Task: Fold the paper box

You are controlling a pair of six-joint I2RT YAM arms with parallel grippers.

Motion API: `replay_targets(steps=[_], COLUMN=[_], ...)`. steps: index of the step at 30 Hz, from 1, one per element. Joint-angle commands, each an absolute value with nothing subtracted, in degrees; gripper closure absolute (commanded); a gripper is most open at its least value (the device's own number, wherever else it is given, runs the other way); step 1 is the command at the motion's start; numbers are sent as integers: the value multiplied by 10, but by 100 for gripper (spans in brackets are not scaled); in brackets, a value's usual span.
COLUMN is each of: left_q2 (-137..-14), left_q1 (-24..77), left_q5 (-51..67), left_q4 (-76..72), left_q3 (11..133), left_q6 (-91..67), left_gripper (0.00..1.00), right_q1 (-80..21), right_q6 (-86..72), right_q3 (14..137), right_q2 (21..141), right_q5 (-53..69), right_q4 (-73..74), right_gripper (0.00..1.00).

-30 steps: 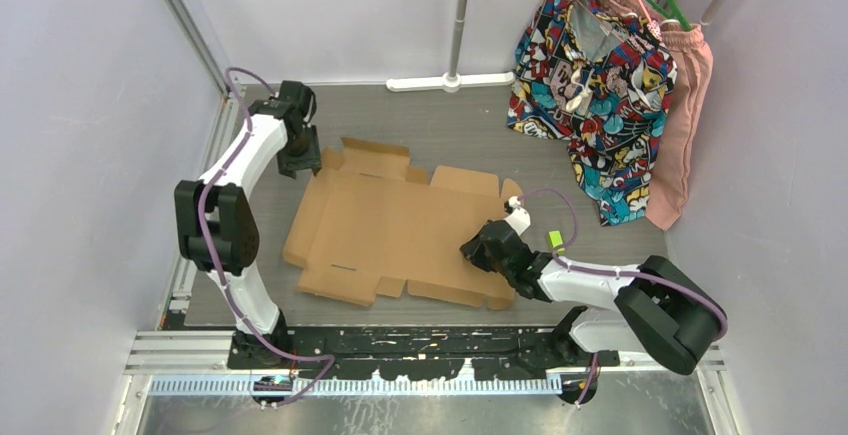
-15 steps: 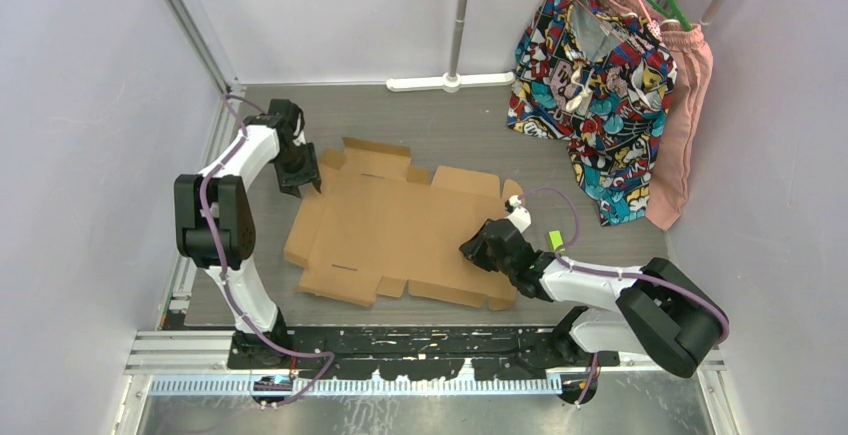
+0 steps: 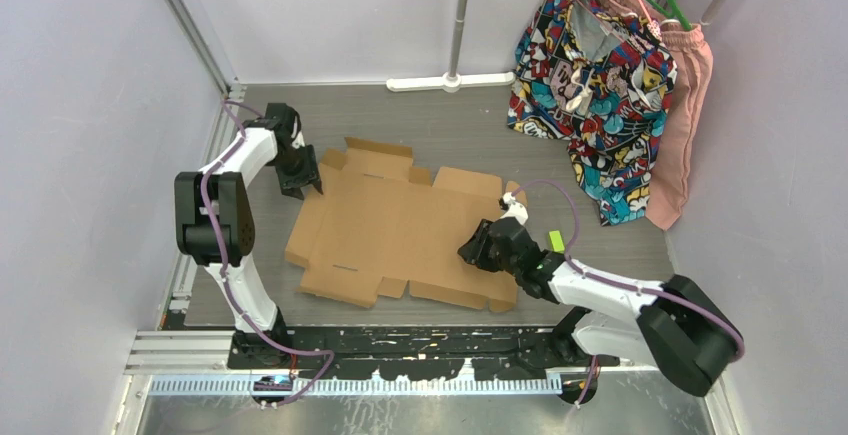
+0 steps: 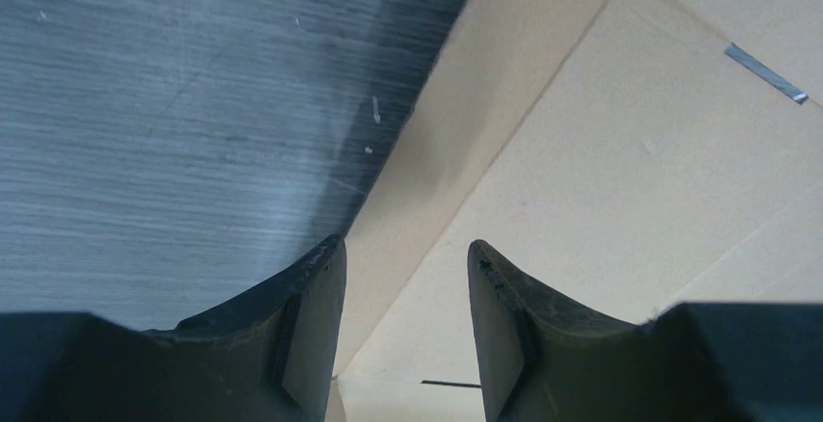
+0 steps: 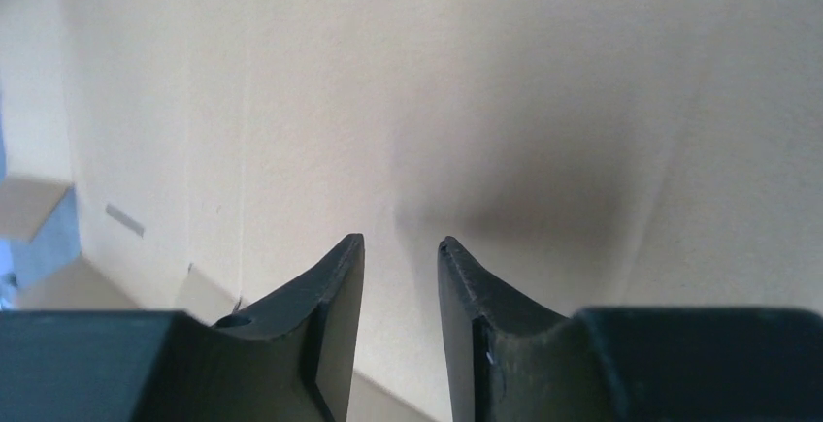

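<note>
– Box lies where?
– Flat on the counter, unfolded
– Left fingers?
– Apart, over its far-left edge
– Right fingers?
– Slightly apart above its near-right panel, holding nothing

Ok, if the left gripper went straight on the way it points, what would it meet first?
Probably the edge flap of the flat brown corrugated cardboard box sheet. The open fingers of the left gripper straddle that edge, so one may touch the grey table; depth is unclear.
</note>
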State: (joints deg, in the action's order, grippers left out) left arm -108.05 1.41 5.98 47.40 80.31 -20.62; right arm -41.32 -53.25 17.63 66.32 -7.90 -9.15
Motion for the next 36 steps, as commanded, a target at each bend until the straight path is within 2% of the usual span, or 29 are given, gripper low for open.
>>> replay_targets(steps=[1,3,7,14,20,31,36], left_q2=[-1004,-985,-953,-889,-831,-796,-789], left_q1=[16,24,40,47,47,47,47], left_q5=[71,75,99,80,57,39,33], left_q4=[463,460,463,505,513,520,524], left_q3=[793,794,811,806,771,736,737], left_q6=[-209,-213,-219,-246,-251,-250,-248], left_gripper=[50,51,51,51,50,50,50], right_q1=[-422,-442,-519,-641,-743,-778,-782], right_q6=[-383,-332,-229,-138,-93,-89,-77], right_q3=[240,273,340,437,537,599,621], right_q2=[589,578,603,690,810,923,953], right_q5=[35,86,177,134,36,-81,-77], right_q4=[-35,-9,58,104,123,43,23], right_gripper=[58,52,49,47,46,50,50])
